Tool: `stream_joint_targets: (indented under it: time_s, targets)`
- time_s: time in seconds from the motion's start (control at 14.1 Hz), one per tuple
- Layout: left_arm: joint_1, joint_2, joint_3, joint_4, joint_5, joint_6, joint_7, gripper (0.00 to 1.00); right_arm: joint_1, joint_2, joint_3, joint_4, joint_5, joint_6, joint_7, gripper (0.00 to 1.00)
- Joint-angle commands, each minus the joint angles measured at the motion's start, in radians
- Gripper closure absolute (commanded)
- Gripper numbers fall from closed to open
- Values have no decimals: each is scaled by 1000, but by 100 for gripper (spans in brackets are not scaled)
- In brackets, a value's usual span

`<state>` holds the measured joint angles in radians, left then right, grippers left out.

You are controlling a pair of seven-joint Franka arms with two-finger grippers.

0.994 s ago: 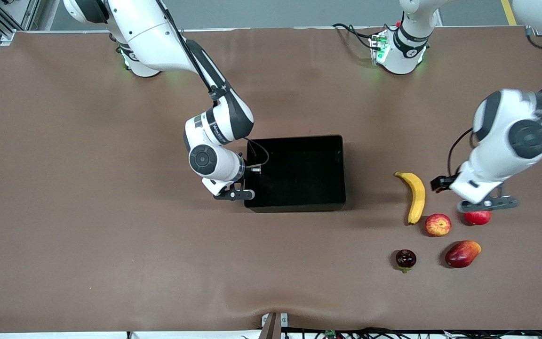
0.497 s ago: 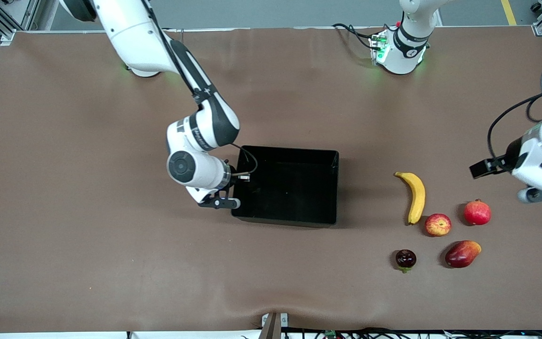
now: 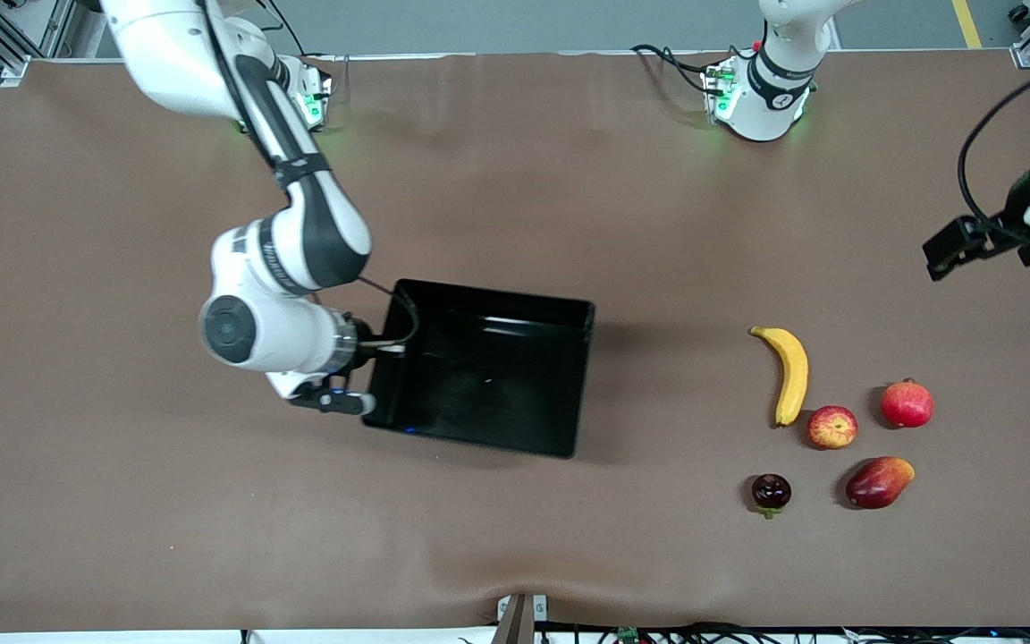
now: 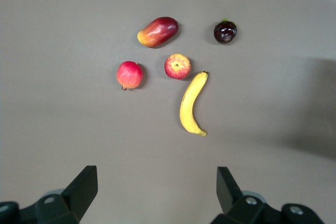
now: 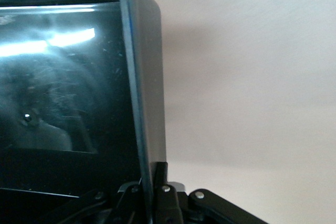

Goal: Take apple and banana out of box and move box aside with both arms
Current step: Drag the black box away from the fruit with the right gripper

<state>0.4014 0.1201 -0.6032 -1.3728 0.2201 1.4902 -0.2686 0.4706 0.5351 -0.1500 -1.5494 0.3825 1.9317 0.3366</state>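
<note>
Here the right gripper (image 3: 356, 386) is clamping shut on the end wall of the box (image 3: 515, 426), at nine o'clock of the box; the box is held up askew in the air over mid-table, toward the right arm's end. The left gripper (image 4: 156, 186) is hanging with its jaws spread wide and holding nothing, over bare table at the left arm's end. The banana (image 3: 788, 372) is lying with the apple (image 3: 831, 427) just beside its nearer tip, at five o'clock.
</note>
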Motion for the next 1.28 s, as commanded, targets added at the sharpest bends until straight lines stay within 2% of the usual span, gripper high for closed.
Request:
stream_joint_targets:
  time_s: [0.0, 0.21, 0.57, 0.71, 1.06, 1.21]
  targets:
    - [-39, -65, 55, -23, -48, -36, 51, 0, -107, -102, 20, -87, -78, -7, -106, 100]
    - [-299, -115, 343, -52, -114, -61, 61, 0, -222, -130, 20, -110, -91, -49, -269, 100]
    - [-547, -189, 600, -127, -148, -61, 61, 0, -397, -119, 20, -113, -171, -74, -473, 100]
    - [-582, -207, 635, -156, -168, -59, 61, 0, -443, -118, 20, -129, -204, -74, -546, 100]
    - [-593, -231, 629, -184, -185, -59, 61, 0, -570, -103, 18, -129, -243, -71, -746, 100]
    - [-582, -231, 617, -184, -186, -59, 61, 0, -613, -63, 18, -127, -272, -68, -777, 100]
